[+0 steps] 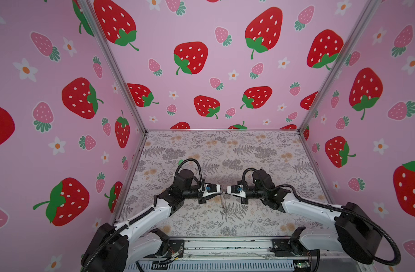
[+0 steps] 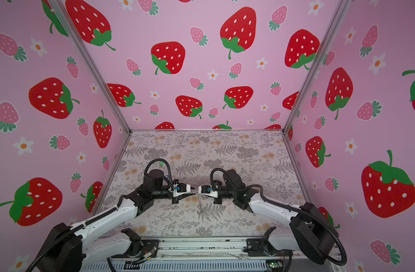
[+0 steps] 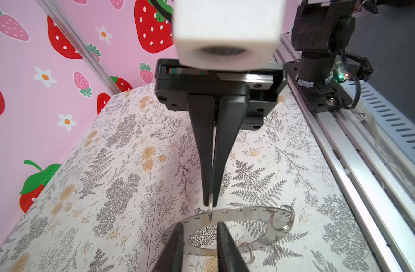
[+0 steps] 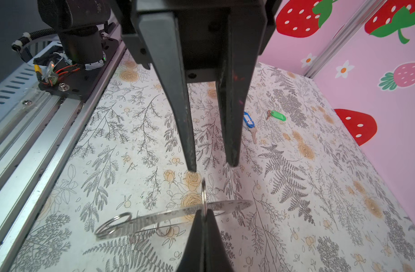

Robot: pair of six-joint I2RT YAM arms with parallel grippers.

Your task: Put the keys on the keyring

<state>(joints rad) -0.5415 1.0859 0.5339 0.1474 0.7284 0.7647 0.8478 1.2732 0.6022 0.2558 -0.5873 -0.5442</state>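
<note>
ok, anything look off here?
Keyring dangles above the table, hung by one small split ring pinched in the right tool; left tool open, not holding it. Blue key and green key lie apart on the table, unthreaded.

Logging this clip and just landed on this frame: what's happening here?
The right gripper is shut on a small split ring threaded through the keyring, which hangs from it over the table. The left gripper faces it with jaws open, gripping nothing. The green key and blue key lie on the table, not yet on the ring.
</note>
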